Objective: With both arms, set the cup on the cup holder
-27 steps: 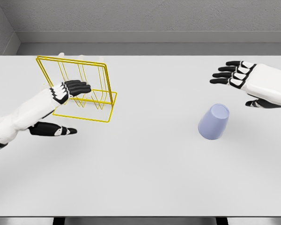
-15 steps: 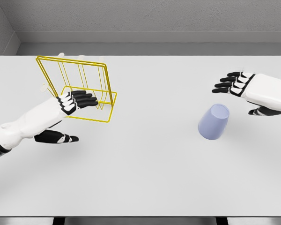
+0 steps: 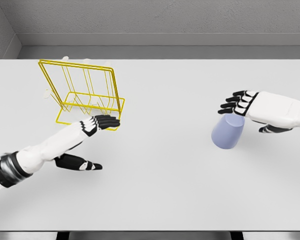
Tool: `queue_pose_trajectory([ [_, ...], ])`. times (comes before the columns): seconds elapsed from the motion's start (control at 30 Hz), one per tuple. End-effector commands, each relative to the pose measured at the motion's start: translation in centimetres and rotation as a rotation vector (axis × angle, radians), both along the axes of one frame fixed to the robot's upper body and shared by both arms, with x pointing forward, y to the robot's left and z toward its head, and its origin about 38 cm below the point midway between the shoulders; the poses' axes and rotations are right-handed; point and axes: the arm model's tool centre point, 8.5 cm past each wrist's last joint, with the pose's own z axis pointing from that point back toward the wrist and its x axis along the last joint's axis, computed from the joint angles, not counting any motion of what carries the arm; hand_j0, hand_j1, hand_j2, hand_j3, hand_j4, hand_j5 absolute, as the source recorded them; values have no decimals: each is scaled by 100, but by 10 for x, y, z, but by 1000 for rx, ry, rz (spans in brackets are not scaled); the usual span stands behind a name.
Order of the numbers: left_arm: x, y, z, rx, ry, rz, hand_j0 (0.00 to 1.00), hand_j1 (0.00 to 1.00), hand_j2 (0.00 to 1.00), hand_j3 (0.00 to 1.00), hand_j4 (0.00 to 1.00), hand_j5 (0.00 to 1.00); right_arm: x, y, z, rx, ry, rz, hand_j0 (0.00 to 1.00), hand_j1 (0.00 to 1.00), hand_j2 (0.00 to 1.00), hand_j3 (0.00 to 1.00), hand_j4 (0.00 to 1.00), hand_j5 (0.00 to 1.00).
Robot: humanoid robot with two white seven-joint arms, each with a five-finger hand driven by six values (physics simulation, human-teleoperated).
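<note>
A pale lavender cup (image 3: 227, 131) stands upside down on the white table (image 3: 160, 180), right of centre. My right hand (image 3: 240, 107) hovers just above and behind its top, fingers spread, holding nothing. The yellow wire cup holder (image 3: 85, 97) stands at the back left of the table. My left hand (image 3: 97, 132) reaches in from the lower left with black fingers (image 3: 104, 121) at the holder's front right corner and the thumb (image 3: 80, 164) held low, apart; the hand is open.
The grey back wall (image 3: 155, 20) rises behind the table's far edge. The table's front edge (image 3: 150, 231) runs along the bottom of the view.
My left hand has slid toward me and rightward along the holder, from its front face to its front right corner. My right hand has come down and leftward onto the cup's top.
</note>
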Motion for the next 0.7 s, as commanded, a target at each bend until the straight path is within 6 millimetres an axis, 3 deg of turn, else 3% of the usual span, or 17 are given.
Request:
queue_pose_trajectory([
  [0.0, -9, -7, -15, -69, 118, -10, 100, 100, 100, 100, 100, 100, 0, 5, -6, -4, 13, 7, 100, 100, 100, 100, 100, 100],
  [0.13, -12, -14, -21, -103, 202, -39, 100, 100, 100, 100, 100, 100, 3, 8, -6, -2, 3, 9, 100, 100, 100, 100, 100, 100],
  [0.23, -15, -21, -24, -99, 275, -101, 100, 100, 100, 100, 100, 100, 8, 8, -20, -18, 35, 2, 100, 100, 100, 100, 100, 100],
  [0.37, -13, -22, -33, -78, 412, -93, 100, 100, 100, 100, 100, 100, 9, 6, -22, -27, 36, -4, 100, 100, 100, 100, 100, 100],
  [0.5, 14, -22, -30, -65, 563, 21, 100, 100, 100, 100, 100, 100, 10, 9, -22, -27, 32, 3, 100, 100, 100, 100, 100, 100],
  [0.67, 23, -29, -27, -136, 651, 42, 100, 100, 100, 100, 100, 100, 19, 12, -24, -13, 31, -4, 100, 100, 100, 100, 100, 100],
])
